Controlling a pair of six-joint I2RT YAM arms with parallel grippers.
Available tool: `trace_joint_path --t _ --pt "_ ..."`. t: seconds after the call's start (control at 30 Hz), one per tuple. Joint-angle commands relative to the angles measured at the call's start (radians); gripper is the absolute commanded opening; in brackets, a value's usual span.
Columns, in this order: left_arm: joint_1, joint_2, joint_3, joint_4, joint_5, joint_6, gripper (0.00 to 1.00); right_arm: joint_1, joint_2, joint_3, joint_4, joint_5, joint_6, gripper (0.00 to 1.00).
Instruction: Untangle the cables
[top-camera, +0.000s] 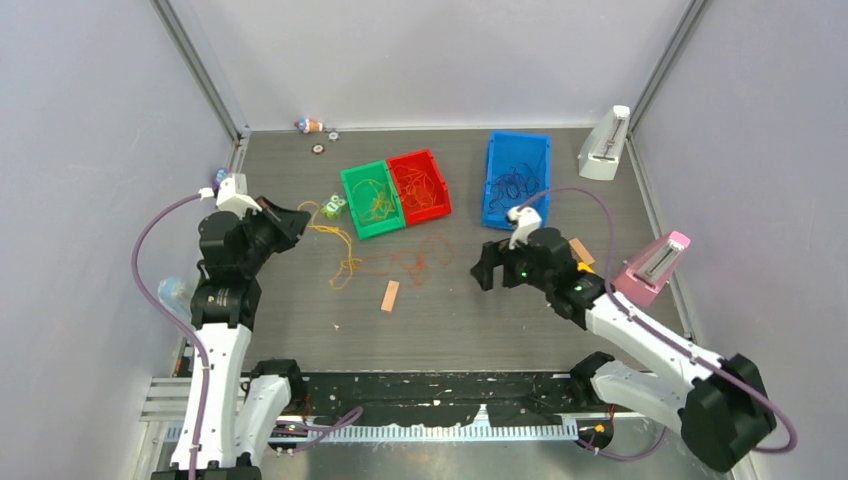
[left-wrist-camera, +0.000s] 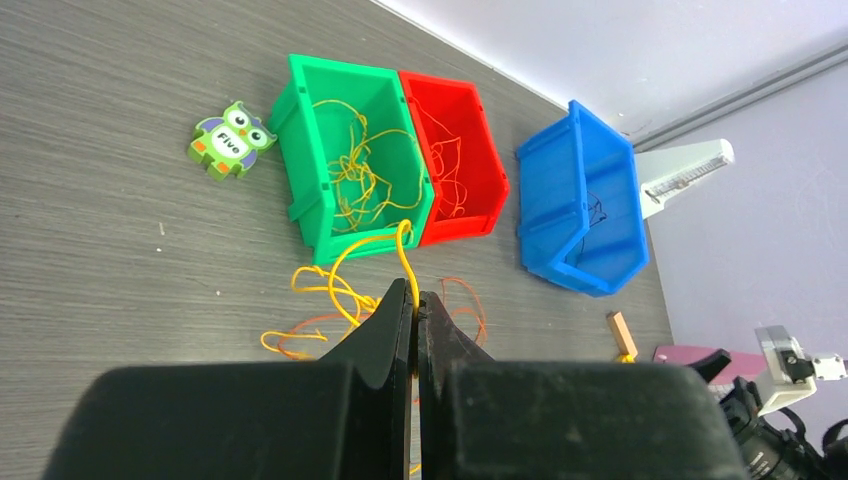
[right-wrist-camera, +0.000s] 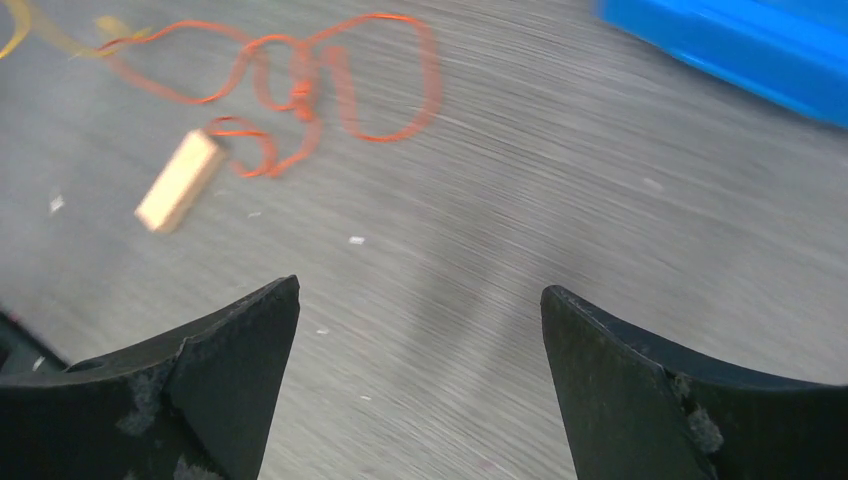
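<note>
Left tool (left-wrist-camera: 413, 297) is pinched tight on the yellow cable (left-wrist-camera: 338, 288), which loops up from its tips in front of the green bin (left-wrist-camera: 300, 190) — more yellow strands lie inside that bin. Right tool (right-wrist-camera: 420, 300) hangs with jaws spread wide above the table (right-wrist-camera: 560, 200), gripping nothing; the orange cable (right-wrist-camera: 300, 95) lies looped on the table ahead of it, just beside a tan block (right-wrist-camera: 180, 182).

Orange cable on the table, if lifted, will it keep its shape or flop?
Probably floppy: the orange cable lies in loose, irregular loops flat on the table. Likely very light, being so thin. It may drag the yellow cable, which it seems to overlap.
</note>
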Motion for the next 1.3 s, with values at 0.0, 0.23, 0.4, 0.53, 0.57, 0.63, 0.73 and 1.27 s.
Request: trace_joint_path --t 0.0,0.23,0.4,0.53,0.57,0.63,0.73,1.27 --pt "-0.004 -0.011 0.072 0.012 0.053 0.024 0.00 0.153 0.128 0.073 0.302 -0.060 -0.092 0.95" --pt "-0.005 -0.014 0.199 -0.055 0.134 0.012 0.00 0.307 0.419 0.144 0.663 -0.123 -0.172 0.95" --pt "-0.005 -0.014 0.300 -0.084 0.204 -0.016 0.00 0.377 0.541 0.222 0.782 -0.129 -0.245 0.95" --pt "-0.005 -0.009 0.356 -0.082 0.258 -0.048 0.00 0.397 0.620 0.281 0.858 -0.170 -0.259 0.95" --pt "-0.005 -0.008 0.369 -0.082 0.269 -0.055 0.00 0.410 0.647 0.301 0.868 -0.166 -0.262 0.95" --pt "-0.005 -0.005 0.390 -0.081 0.288 -0.070 0.00 0.427 0.690 0.340 0.887 -0.149 -0.269 0.95" --pt "-0.004 -0.001 0.420 -0.079 0.303 -0.086 0.00 0.435 0.751 0.400 0.908 -0.126 -0.262 0.95" --pt "-0.004 0.036 0.559 -0.100 0.267 -0.095 0.00 0.450 0.864 0.377 1.008 -0.124 -0.205 0.38"
